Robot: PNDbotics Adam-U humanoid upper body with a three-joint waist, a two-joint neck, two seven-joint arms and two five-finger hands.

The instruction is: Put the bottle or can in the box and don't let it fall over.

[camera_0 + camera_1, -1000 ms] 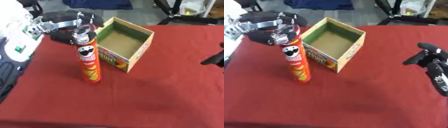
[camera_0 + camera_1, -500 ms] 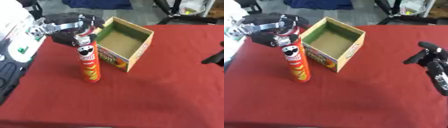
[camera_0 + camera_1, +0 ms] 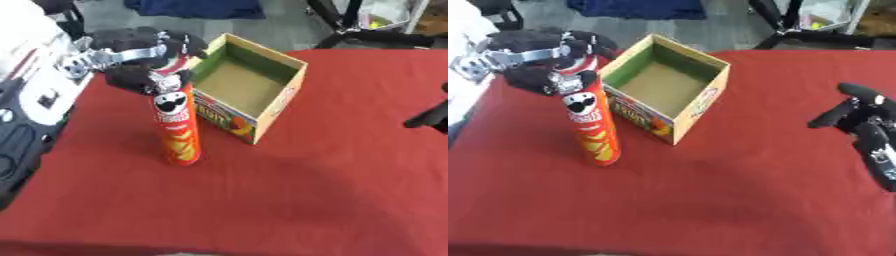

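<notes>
Red Pringles can (image 3: 178,127) stands upright on the tablecloth (image 3: 332,170), at eight o'clock of the open cardboard box (image 3: 248,90). Left hand (image 3: 140,55) curls around its top; right hand (image 3: 859,120) rests relaxed, empty, at three o'clock.

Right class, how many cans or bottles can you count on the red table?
1. A tall red can stands upright left of the open box, its top held by the left hand. None hidden, as far as shows.

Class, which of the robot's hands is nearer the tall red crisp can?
Left. The left hand grips the tall red crisp can at its top; the right hand rests far across the table.
</notes>
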